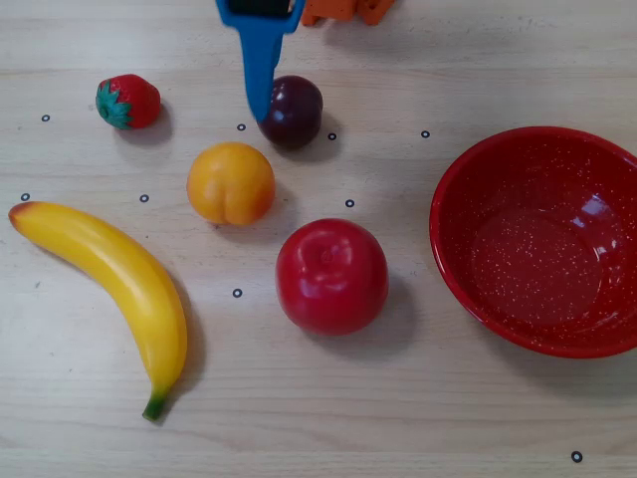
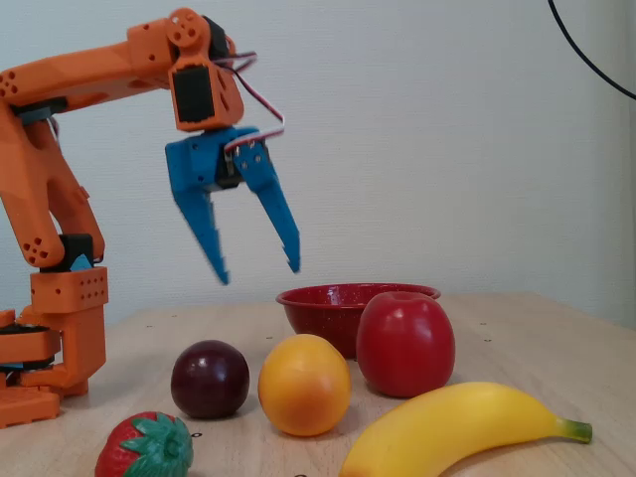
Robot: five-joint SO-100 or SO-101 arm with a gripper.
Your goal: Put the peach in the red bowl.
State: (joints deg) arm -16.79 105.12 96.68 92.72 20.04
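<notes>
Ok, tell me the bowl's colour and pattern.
The bowl is glossy red with fine white speckles, clearest in the overhead view.
</notes>
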